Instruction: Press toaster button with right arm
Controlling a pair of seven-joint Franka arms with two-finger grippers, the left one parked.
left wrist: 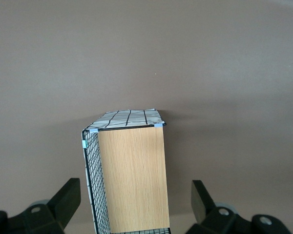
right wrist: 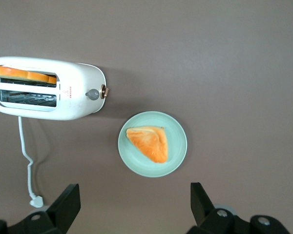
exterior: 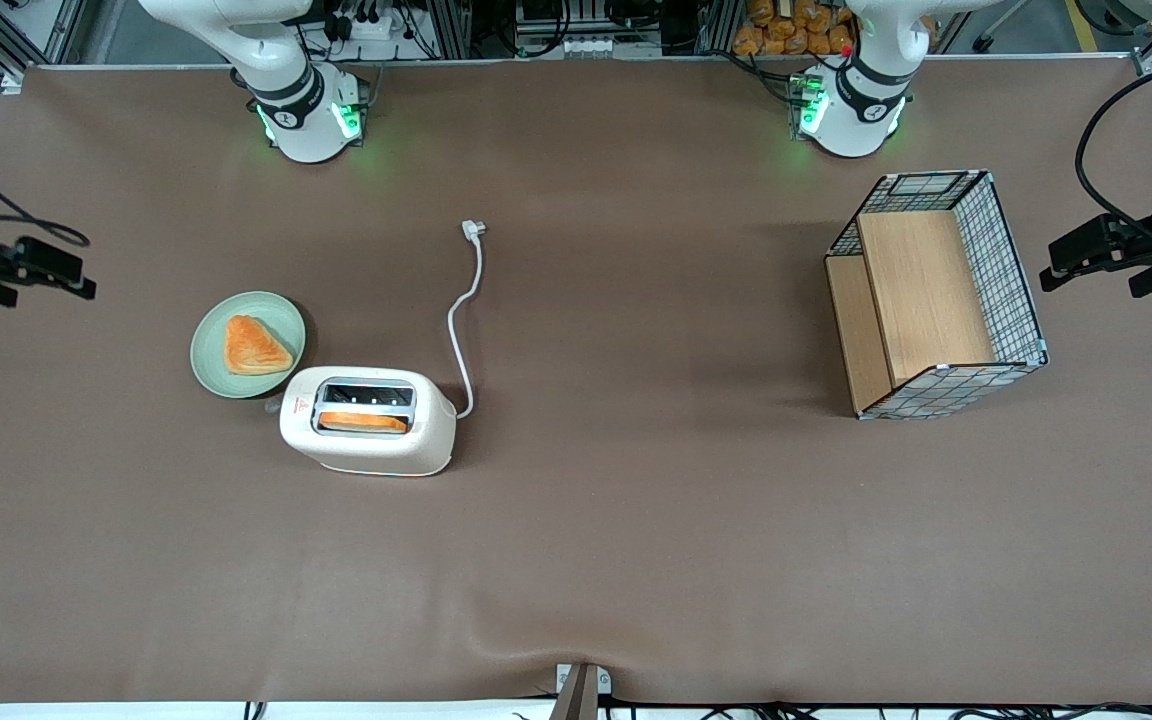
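A brown table [exterior: 636, 560] is taking up nearly the whole scene. Toward the parked arm's end a wire-mesh basket [exterior: 1011, 270] with wooden panels is lying on its side, its open mouth showing bare wood and nothing inside; the left wrist view is looking down on the same basket [left wrist: 129, 178].

Toward the working arm's end the toaster [exterior: 368, 420] is sitting flat on the table, cream-white with rounded corners. One slice of browned toast [exterior: 363, 422] is standing in the slot nearer the front camera, while the other slot is showing only its metal guides. A small red triangle mark [exterior: 303, 405] with a line of tiny red print under it is sitting on the toaster's top, but the print is too small to read. The white cord [exterior: 458, 330] is running from the toaster away from the front camera and is ending in a plug [exterior: 473, 231] lying loose on the table.

Just beside the toaster, a pale green plate [exterior: 216, 340] is holding one triangular piece of toast [exterior: 254, 346].

In the right wrist view the toaster button [right wrist: 93, 94] is showing as a small grey nub on the narrow end face that is facing the plate.

The gripper [exterior: 36, 268] is hovering high at the table's edge, well apart from the toaster, its fingers [right wrist: 63, 204] spread wide and holding nothing.
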